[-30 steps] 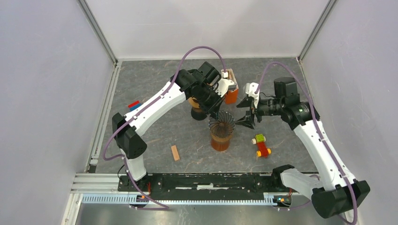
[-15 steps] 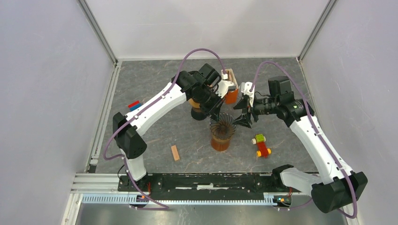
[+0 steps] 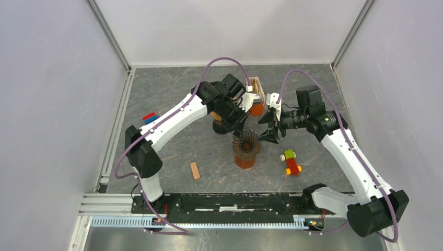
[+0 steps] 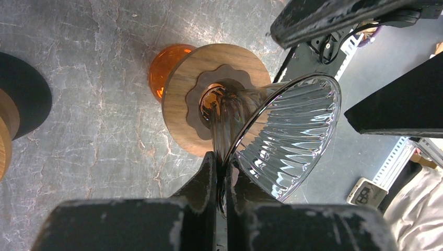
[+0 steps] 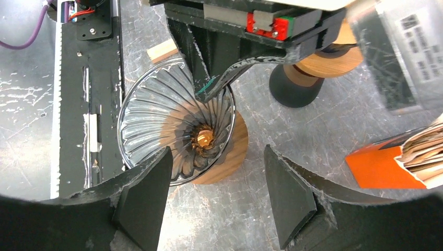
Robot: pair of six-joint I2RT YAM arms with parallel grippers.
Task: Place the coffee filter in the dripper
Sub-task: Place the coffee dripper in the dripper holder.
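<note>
The dripper (image 3: 246,142), a ribbed glass cone with a wooden collar, sits on an amber cup (image 3: 244,160) mid-table. My left gripper (image 3: 241,129) is shut on the cone's glass rim. The left wrist view shows both fingers of the left gripper (image 4: 223,167) pinching the edge of the dripper (image 4: 284,130). My right gripper (image 3: 268,127) hangs open just right of the cone. In the right wrist view nothing is between the fingers of the right gripper (image 5: 217,157), and the dripper (image 5: 172,130) lies past the left finger. The coffee filters (image 3: 256,83) stand in an orange holder (image 3: 256,107) behind.
A black-and-wood stand (image 3: 220,125) sits left of the holder, under my left arm. A wooden block (image 3: 195,170) lies at the front left. A small coloured toy (image 3: 290,162) lies right of the cup. Red and blue pieces (image 3: 149,117) rest by the left wall.
My right gripper has moved left, closer to the dripper and the filter holder, and its jaws have narrowed a little. The left gripper has kept its hold on the rim.
</note>
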